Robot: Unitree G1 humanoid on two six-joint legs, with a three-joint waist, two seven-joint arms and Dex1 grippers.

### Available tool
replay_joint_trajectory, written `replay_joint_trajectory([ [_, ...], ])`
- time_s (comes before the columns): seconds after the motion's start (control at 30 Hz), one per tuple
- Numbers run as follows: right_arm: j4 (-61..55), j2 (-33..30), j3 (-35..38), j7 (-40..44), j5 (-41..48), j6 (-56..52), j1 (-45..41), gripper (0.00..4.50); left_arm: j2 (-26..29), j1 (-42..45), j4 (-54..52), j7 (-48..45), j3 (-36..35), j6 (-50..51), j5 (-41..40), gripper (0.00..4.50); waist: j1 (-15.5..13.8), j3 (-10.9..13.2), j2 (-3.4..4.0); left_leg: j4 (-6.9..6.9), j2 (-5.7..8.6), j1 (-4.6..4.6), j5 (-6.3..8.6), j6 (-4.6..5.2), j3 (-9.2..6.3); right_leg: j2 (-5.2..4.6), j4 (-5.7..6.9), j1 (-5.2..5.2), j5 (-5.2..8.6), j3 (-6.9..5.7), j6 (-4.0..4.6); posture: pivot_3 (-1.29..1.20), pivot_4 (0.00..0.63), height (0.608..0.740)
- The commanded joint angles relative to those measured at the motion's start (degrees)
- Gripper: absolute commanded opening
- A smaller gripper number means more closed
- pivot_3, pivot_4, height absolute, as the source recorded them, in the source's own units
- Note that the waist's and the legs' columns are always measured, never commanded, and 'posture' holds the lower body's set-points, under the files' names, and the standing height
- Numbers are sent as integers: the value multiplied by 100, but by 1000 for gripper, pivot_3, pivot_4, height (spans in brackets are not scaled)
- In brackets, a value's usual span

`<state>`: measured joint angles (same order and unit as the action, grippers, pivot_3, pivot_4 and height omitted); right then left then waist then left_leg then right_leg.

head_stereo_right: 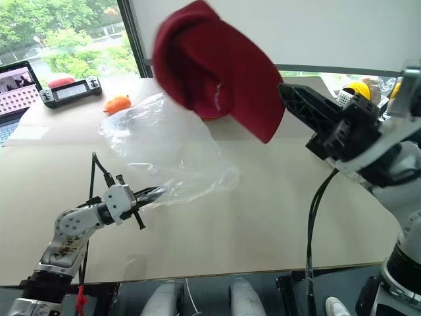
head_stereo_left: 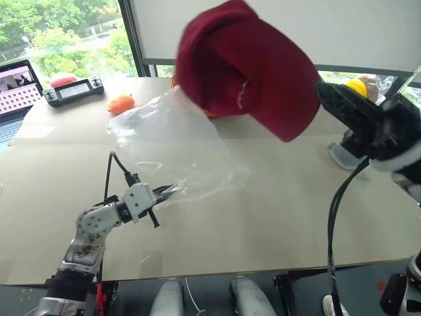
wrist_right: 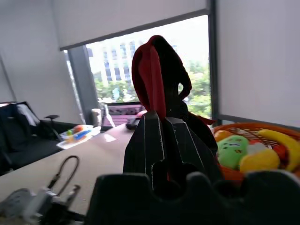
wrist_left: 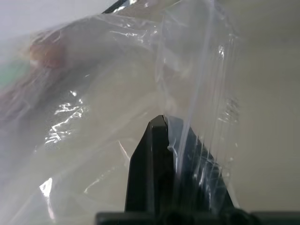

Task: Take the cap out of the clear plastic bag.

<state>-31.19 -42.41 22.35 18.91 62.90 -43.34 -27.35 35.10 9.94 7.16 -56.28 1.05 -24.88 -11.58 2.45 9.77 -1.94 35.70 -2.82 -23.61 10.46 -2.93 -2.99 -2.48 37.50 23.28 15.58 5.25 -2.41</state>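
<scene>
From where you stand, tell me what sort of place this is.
Probably an office or lab: a broad beige table by a large window with roller blinds, a laptop on the table, and office chairs beyond it.

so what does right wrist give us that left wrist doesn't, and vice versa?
Right wrist alone: the right gripper shut on the red cap, held up in the air, with a fruit basket and the window behind.

Left wrist alone: the left gripper pinching the clear plastic bag, crinkled film spread across the frame with the tan table beyond.

Shared: each looks along its own closed black fingers, and the tabletop shows in both. The cap is out of the bag.
</scene>
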Motion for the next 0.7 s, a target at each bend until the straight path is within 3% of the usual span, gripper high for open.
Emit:
replay_joint_trajectory([
  [0.03,-187,-221,-1433,17,-2167,776,236,21,212,285,393,-708,-30,-647,-338,0,-1,0,2,0,-1,-1,0,0,-1,1,1,2,0,-1,1,0,150,735],
  [0.17,29,-403,-2778,-89,-4173,1418,442,21,231,679,1152,-1165,-56,-923,-472,0,-5,3,8,0,0,-16,0,0,1,0,2,18,0,0,0,0,150,735],
  [0.27,244,-402,-3443,-153,-5189,1635,564,21,202,991,1584,-1404,-47,-1014,-508,0,-8,3,8,3,1,-25,0,0,1,0,2,24,0,-1,0,0,150,735],
  [0.43,424,-208,-4084,-47,-6145,1539,732,21,105,1562,2369,-1478,-21,-1199,-326,0,-19,3,8,6,1,-24,0,0,-1,0,6,23,0,-4,-1,0,150,735],
  [0.57,679,505,-4837,-1,-6627,1068,727,21,-29,1815,2805,-1533,106,-1331,-149,0,16,2,6,8,1,-18,0,0,-2,2,8,16,0,-3,-1,0,150,735],
  [0.7,921,1161,-5038,-36,-6878,714,659,21,-103,1857,2927,-1574,150,-1435,-70,0,29,0,4,10,2,-17,0,1,-3,3,15,17,-10,-2,16,0,150,735],
])
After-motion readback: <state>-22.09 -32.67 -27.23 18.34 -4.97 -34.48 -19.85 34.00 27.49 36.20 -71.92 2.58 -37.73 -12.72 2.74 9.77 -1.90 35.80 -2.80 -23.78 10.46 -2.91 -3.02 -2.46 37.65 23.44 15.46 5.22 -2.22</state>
